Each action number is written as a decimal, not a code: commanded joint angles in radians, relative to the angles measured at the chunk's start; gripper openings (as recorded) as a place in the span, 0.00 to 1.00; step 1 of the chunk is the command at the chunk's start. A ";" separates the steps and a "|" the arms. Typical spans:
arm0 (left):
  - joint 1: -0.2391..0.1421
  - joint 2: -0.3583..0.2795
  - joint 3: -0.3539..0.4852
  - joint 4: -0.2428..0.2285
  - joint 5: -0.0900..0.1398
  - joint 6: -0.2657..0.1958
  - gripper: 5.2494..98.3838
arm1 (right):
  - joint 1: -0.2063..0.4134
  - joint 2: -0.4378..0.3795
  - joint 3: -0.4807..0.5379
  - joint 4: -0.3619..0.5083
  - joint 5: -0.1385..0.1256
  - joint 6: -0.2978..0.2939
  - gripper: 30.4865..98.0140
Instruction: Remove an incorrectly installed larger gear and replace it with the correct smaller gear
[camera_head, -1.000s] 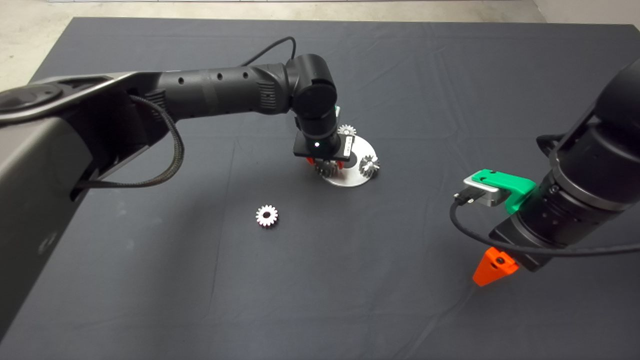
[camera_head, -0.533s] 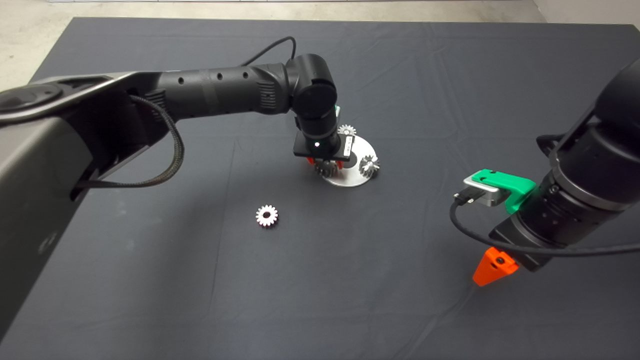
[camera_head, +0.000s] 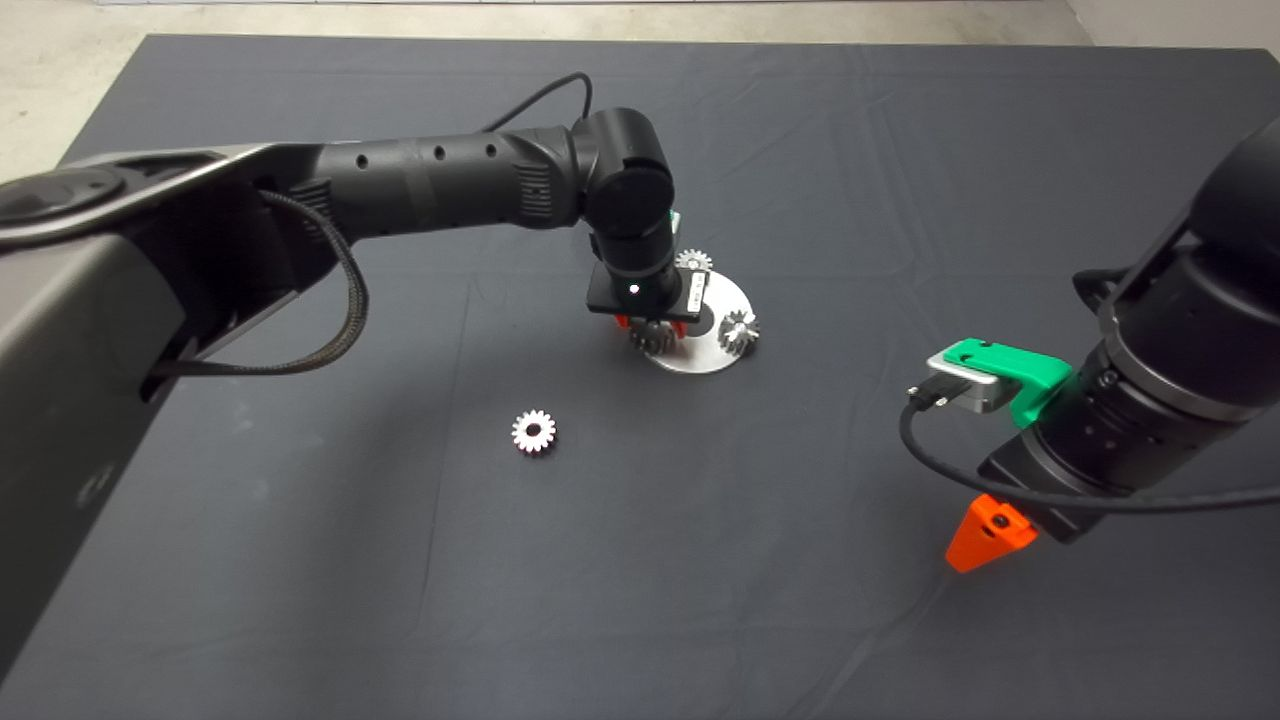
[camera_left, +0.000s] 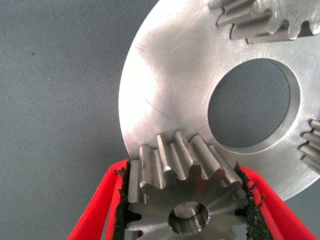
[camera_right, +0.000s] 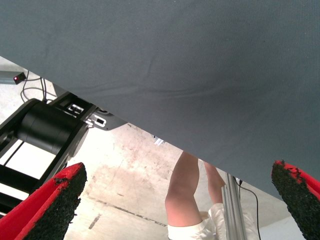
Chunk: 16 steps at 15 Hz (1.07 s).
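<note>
Dull grey steel, the larger gear (camera_left: 185, 192) is clamped on the round metal plate (camera_left: 165, 95) by the left end effector (camera_left: 187, 210), while the right end effector (camera_right: 175, 200) is held released beside the worktop (camera_head: 800, 150).

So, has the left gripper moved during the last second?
No. The left gripper sits at the same edge of the round metal plate, shut on the larger gear.

Both arms are matte black tubes with ribbed joints; the left arm (camera_head: 440, 190) has a row of small holes along its forearm, a braided cable looping beneath, and a thin cable arching over its wrist. The right arm (camera_head: 1170, 390) carries a green bracket with a silver plug and black cable. The fingers (camera_right: 50, 205) are red with rough black pads (frayed at the edges).
</note>
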 joint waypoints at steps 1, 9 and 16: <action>-0.024 0.002 -0.011 0.008 0.016 0.000 0.42 | 0.028 -0.001 0.004 0.010 -0.105 -0.002 1.00; -0.050 0.002 -0.009 0.000 0.017 -0.003 0.42 | 0.028 -0.003 0.006 0.010 -0.105 -0.002 1.00; -0.116 0.002 -0.005 -0.026 0.017 -0.015 0.42 | 0.028 -0.003 0.006 0.010 -0.105 -0.003 1.00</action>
